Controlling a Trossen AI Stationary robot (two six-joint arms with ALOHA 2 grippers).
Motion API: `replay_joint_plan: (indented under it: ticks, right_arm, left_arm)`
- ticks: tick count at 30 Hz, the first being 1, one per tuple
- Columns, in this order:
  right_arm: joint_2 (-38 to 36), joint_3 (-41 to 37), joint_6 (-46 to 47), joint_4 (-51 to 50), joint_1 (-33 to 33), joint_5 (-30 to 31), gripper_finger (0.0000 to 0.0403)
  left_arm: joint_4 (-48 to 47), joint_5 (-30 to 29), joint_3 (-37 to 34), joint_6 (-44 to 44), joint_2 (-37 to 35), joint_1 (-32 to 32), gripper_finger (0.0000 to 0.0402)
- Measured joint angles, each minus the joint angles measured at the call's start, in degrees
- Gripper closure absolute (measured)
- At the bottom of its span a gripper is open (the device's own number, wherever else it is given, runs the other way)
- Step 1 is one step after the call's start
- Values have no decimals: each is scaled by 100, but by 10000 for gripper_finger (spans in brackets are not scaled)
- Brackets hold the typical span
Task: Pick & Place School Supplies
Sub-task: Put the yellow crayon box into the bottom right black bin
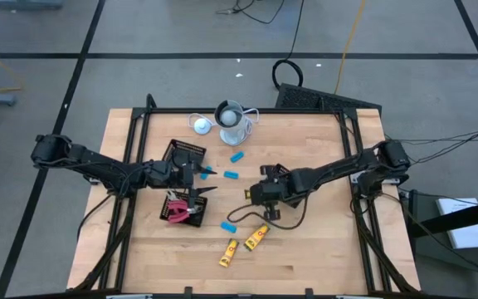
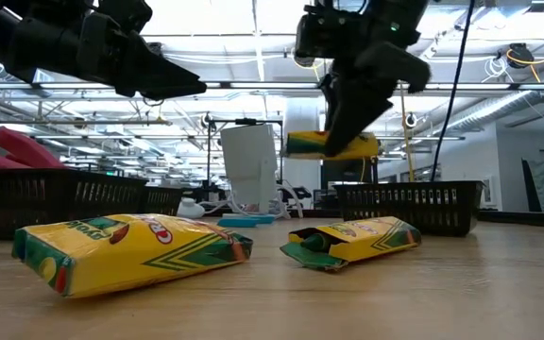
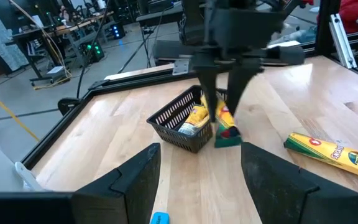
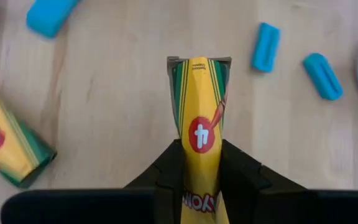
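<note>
My right gripper [image 4: 200, 177] is shut on a yellow crayon box [image 4: 199, 106] and hangs above the table's middle [image 1: 260, 195]; in the low view it holds the box [image 2: 333, 144] up in the air. Two more yellow boxes [image 1: 256, 238] [image 1: 228, 252] lie flat near the table's near edge. Light-blue blocks [image 1: 237, 155] [image 1: 231, 175] [image 1: 228, 226] lie loose on the wood. Red-handled tools [image 1: 175, 209] sit in a black basket on the left. My left gripper [image 1: 206, 181] is open beside that basket, its fingers spread in its wrist view [image 3: 201, 180]. My right gripper pinches the yellow crayon box between its two fingers, at the box's rear half [image 4: 201, 158], lying along it. The front end [image 4: 199, 65] sticks out past the fingertips. The fingers [image 2: 352, 94] slant down from above. The box is lifted clear of the table, roughly level.
A black mesh basket [image 3: 182, 124] with a yellow box inside stands just behind the held box. Another mesh basket [image 1: 186, 154] stands at the left, a white round cup-like object with a cable [image 1: 232, 119] near the far edge. Bare wood lies toward the near right corner [image 1: 330, 249].
</note>
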Motion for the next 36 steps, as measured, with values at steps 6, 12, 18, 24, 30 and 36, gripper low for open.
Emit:
replay_joint_plan:
  ticks: [6,12,18,24,30,36]
  right_arm:
    - [-319,11,494,-1027,-113,610,341]
    - [-330,-171,922,-1600,-210,612,341]
    - [-328,-712,1164,-1570,-388,524,341]
    - [-328,-1118,1263,-1249,-558,130,341]
    - [-330,-1146,1253,-978,-581,111,337]
    - [-464,-1146,1267,-782,-581,118,207]
  left_arm:
    - [-2,4,0,0,0,-1,174]
    - [-4,4,0,0,0,-1,174]
    - [-2,4,0,-2,0,2,174]
    - [0,4,0,-2,0,2,174]
    - [0,4,0,-2,0,0,174]
    - [0,4,0,0,0,1,174]
